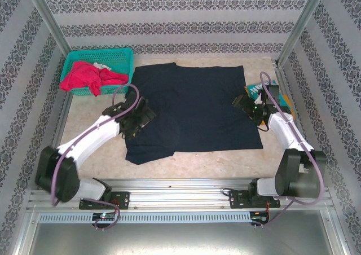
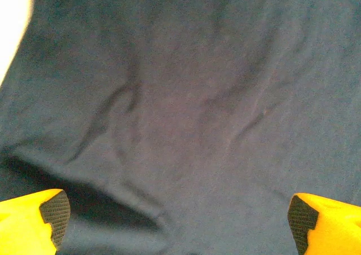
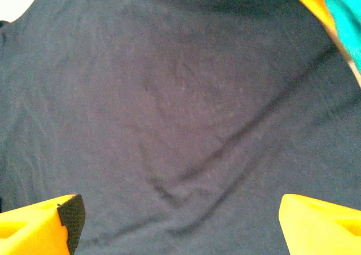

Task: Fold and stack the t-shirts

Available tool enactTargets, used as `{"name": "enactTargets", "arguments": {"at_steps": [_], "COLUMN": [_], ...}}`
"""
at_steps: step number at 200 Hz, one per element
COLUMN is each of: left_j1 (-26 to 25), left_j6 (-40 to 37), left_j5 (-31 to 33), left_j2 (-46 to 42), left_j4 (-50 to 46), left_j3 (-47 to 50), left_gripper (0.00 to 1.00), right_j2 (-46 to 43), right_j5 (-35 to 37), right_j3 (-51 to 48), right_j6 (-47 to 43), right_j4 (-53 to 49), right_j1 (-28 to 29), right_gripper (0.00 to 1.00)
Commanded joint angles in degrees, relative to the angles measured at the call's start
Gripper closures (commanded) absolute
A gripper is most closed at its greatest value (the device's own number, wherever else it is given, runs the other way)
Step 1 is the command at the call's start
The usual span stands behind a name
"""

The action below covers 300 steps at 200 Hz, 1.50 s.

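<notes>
1. At the left edge of the navy t-shirt, the left claw stands wide open, with nothing between its yellow fingers. Whether they touch the cloth I cannot tell.
2. The right claw sits at the shirt's right edge, likewise spread open and empty, dark cloth under it in the right wrist view.
3. The tabletop is a pale beige, stone-like surface, bare along the near side.
4. A teal mesh basket stands at the far left corner, with a metal rail along the near edge.
5. Walls with bands of dark floral pattern close in three sides, with aluminium posts in the far corners.
6. The navy t-shirt lies spread flat across the middle, plain, with soft creases.
7. A teal t-shirt with white lettering and an orange t-shirt lie just beside its right edge.
8. A pink-red t-shirt is bunched in the basket, spilling over the front rim.
</notes>
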State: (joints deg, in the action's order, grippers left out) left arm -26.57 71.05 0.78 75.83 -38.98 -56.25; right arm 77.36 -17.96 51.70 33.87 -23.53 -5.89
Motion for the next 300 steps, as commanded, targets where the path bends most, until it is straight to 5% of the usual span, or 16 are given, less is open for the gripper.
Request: {"name": "enactTargets", "arguments": {"at_steps": [1,50,121,204,241,272,300], "left_j1": [-2.6,-5.1,-5.0,-5.0,-5.0,-5.0,-4.9], "left_j6": [11.3,24.2,37.9,42.3,43.0,43.0,43.0], "left_j5": [4.5,4.5,1.7,-1.3,-2.7,-4.3,-4.6], "left_j2": [-7.2,-20.8,-22.6,-20.3,-20.3,-21.3,-21.6], "left_j4": [-9.2,-11.5,0.0,5.8,2.8,-2.4,-2.4], "left_j3": [6.0,17.0,27.1,29.7,28.6,26.5,26.7], "left_gripper": [0.07,0.25,0.48,0.64,0.74,0.74,0.89], "right_j2": [-2.8,-7.2,-8.8,-10.6,-11.0,-12.6,-13.7], "right_j5": [-1.3,-1.6,-1.4,-0.7,-0.2,1.6,3.9], "right_j3": [-3.2,-8.2,-8.5,-8.8,-8.9,-9.5,-10.6], "right_j6": [-0.6,0.1,1.7,2.1,2.1,2.8,5.0], "right_j4": [-4.0,-4.6,-4.4,-5.9,-6.7,-7.9,-9.2], "right_j1": [-0.3,-0.3,0.1,0.2,0.2,-0.2,-1.1], "right_gripper": [0.11,0.11,0.11,0.11,0.11,0.11,0.12]}}
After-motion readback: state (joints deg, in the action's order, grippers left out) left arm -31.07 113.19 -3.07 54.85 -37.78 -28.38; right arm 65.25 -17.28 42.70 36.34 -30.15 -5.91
